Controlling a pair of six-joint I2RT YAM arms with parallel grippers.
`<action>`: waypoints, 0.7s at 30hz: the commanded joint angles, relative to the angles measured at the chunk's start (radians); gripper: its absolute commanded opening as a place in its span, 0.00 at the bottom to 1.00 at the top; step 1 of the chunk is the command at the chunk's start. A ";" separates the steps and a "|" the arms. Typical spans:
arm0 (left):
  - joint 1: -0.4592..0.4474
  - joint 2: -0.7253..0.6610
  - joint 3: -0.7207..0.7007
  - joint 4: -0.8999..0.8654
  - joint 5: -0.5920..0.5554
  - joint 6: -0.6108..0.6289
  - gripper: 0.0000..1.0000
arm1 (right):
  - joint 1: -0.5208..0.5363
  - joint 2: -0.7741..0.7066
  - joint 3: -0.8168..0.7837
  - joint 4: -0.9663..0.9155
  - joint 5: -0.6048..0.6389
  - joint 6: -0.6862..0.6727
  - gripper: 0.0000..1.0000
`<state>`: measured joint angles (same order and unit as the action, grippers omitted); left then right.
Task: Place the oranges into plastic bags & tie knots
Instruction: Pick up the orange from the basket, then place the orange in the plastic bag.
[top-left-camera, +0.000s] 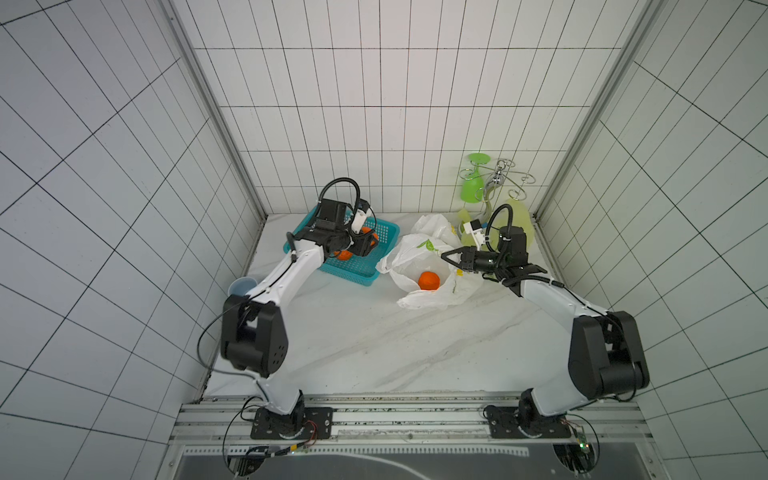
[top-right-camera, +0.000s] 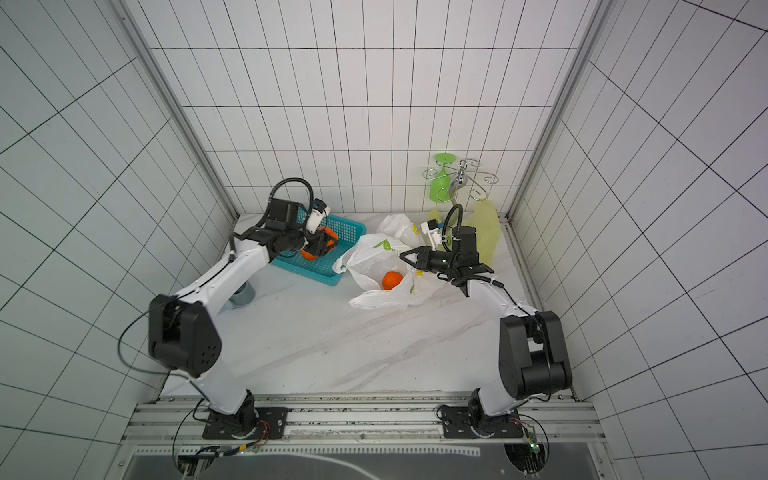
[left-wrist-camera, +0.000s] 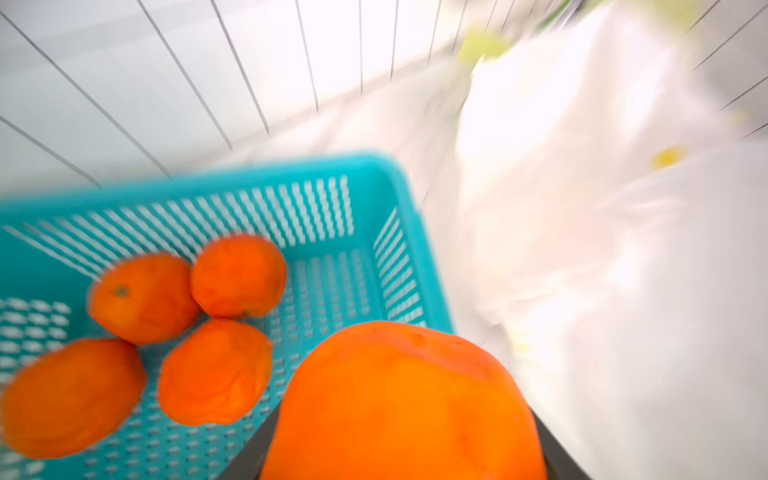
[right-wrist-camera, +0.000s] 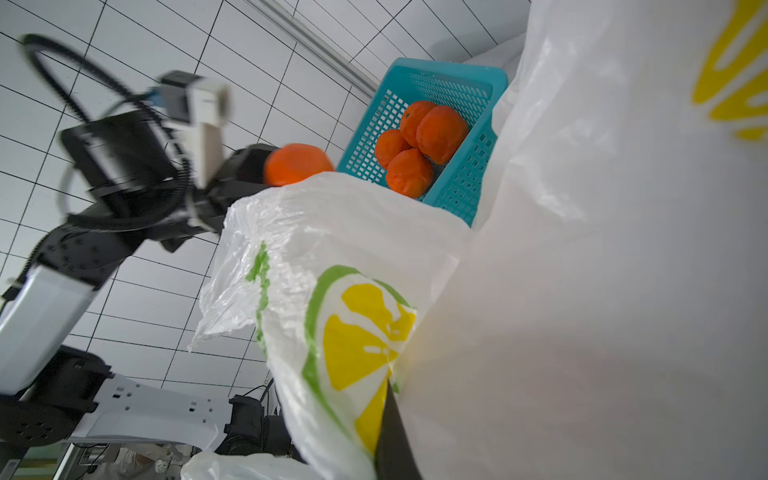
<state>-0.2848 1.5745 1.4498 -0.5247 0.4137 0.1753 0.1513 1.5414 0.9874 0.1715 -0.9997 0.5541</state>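
Note:
My left gripper (top-left-camera: 365, 246) (left-wrist-camera: 403, 457) is shut on one orange (left-wrist-camera: 403, 407) (right-wrist-camera: 297, 164) and holds it above the teal basket (left-wrist-camera: 249, 174) (top-left-camera: 357, 270). Several oranges (left-wrist-camera: 143, 297) (right-wrist-camera: 415, 145) lie in the basket. The white plastic bag with lemon prints (top-left-camera: 419, 249) (top-right-camera: 374, 253) (right-wrist-camera: 357, 332) stands open right of the basket, with one orange (top-left-camera: 429, 280) (top-right-camera: 392, 280) inside. My right gripper (top-left-camera: 446, 257) (top-right-camera: 405, 254) (right-wrist-camera: 390, 449) is shut on the white bag's rim and holds it up. The yellow-green bag (top-left-camera: 517, 220) (top-right-camera: 486, 226) lies behind the right arm. No knots show.
A green glass (top-left-camera: 473, 183) hangs on a metal wire rack (top-left-camera: 498, 178) at the back right corner. A blue-grey cup (top-left-camera: 243, 286) (top-right-camera: 243, 295) stands under the left arm near the left wall. Tiled walls close in three sides of the marble table (top-left-camera: 374, 345).

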 joint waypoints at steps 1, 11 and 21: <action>-0.120 -0.156 -0.060 0.093 0.210 0.049 0.53 | -0.004 -0.014 0.098 -0.045 -0.008 -0.048 0.00; -0.455 0.003 0.001 -0.057 -0.084 0.240 0.47 | -0.023 0.032 0.172 -0.169 -0.106 -0.108 0.00; -0.484 0.186 -0.099 0.353 -0.488 0.200 0.62 | -0.027 0.060 0.117 -0.012 -0.169 0.038 0.00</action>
<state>-0.7525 1.7168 1.3476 -0.3714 0.0689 0.3779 0.1307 1.5826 1.0580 0.0898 -1.1267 0.5415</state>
